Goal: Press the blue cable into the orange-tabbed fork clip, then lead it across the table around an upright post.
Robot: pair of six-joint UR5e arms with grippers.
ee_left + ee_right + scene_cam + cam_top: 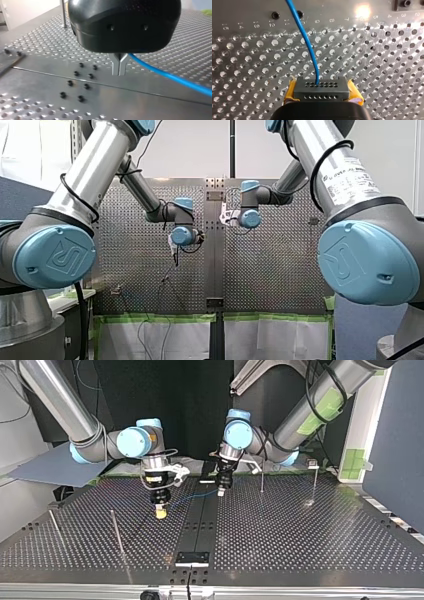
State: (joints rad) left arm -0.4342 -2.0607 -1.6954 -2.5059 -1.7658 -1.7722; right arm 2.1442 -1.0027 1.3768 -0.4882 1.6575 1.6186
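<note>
Currently a thin blue cable (pixel 195 496) hangs in a shallow span between both grippers, just above the silver perforated metal table (pixel 300 535).
Near the top view's middle, the black left gripper (pixel 119 71) has its two slim metal fingers (pixel 116 65) pressed together at the tips. The cable comes out from near their roots and trails off to one side, clear of the plate. The right gripper (pixel 322 91), further to that view's left, points down over the holes. Its yellow pads (pixel 290 91) sit tight against a dark grey perforated block (pixel 322 86), and the cable ends there, pinched. Thin upright metal posts (pixel 117 532) stand apart from the cable, one nearer the right gripper, another (pixel 262 477) beside the left gripper.
</note>
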